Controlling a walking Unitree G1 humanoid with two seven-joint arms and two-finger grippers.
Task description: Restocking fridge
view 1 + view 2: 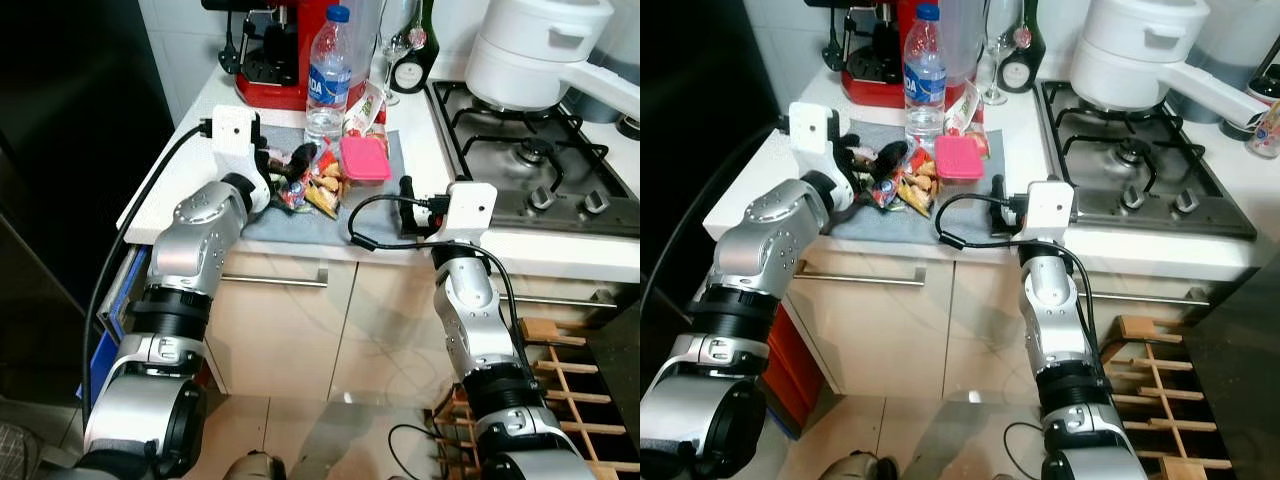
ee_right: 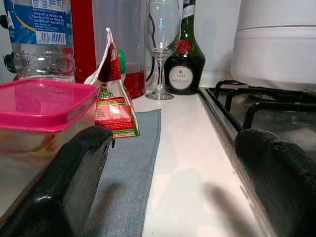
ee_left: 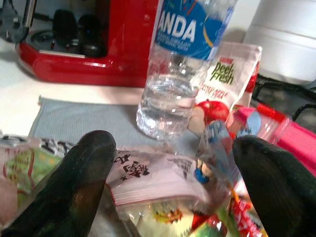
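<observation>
— Where are the groceries?

— On a grey mat (image 1: 290, 215) on the white counter (image 1: 185, 150), in front of a red coffee machine (image 1: 290, 50). A heap of snack packets (image 1: 310, 185) lies nearest the counter edge. Behind it stands a water bottle (image 1: 328, 75) with a blue cap and label, upright. Just beside the bottle leans an apple crisp pouch (image 2: 112, 98), and a pink-lidded container (image 1: 364, 158) sits next to the packets.

— And the left gripper (image 3: 168, 197)?

— It is down at the snack packets, its two black fingers (image 3: 74, 187) spread wide with the crinkled wrappers lying between them. Nothing is clamped.

— The right gripper (image 2: 173, 182)?

— Low over the counter at the mat's edge, between the pink container and the gas hob (image 1: 530, 165). Its fingers (image 2: 69, 182) stand well apart, holding nothing.

— What else is up there?

— A wine glass (image 2: 162, 39) and a dark green bottle (image 2: 181, 54) at the wall, and a white pot (image 1: 535, 50) on the hob. Below, to the right, is a wooden rack (image 1: 560, 385) on the tiled floor.
</observation>
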